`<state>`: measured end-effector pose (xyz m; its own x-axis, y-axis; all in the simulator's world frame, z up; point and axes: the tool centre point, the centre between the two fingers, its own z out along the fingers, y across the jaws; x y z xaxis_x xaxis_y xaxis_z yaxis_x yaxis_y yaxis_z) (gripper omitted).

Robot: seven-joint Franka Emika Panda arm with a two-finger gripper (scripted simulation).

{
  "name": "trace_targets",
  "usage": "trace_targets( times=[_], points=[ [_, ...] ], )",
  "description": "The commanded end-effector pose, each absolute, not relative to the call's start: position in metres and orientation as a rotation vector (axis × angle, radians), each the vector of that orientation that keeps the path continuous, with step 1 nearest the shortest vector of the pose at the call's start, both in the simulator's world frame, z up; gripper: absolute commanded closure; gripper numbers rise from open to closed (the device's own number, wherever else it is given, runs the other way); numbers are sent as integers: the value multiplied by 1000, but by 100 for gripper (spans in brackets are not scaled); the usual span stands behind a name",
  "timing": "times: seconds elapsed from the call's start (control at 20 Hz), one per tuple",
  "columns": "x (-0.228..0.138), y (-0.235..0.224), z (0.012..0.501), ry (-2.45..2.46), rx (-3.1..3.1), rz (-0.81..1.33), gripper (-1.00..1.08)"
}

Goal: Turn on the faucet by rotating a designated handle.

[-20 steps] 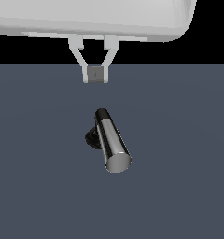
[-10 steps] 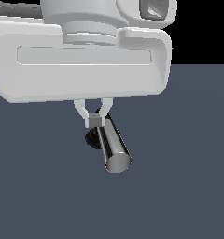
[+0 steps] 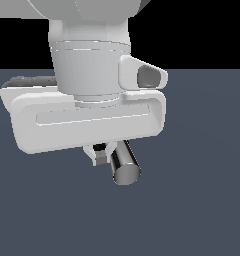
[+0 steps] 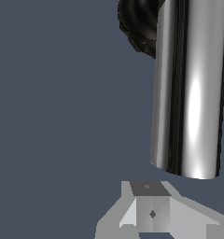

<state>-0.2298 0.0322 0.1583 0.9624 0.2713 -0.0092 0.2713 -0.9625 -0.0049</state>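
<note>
Your pincer hangs low over the table, fingers drawn together and gripping nothing. The chrome handle lies just beside its tips, on the exterior view's right. The faucet's black base sits beyond, mostly hidden.

My exterior view faces the arm head-on, close; my wrist view looks down past the jaws. Both share the handle.
</note>
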Motion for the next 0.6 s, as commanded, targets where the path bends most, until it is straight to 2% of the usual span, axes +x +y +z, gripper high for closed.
trace_targets(
  times=[0.0,0.55],
  points=[
    [-227,34,145,-448,-3107,10,108],
    [-220,38,110,-494,-3102,1,108]
  ],
)
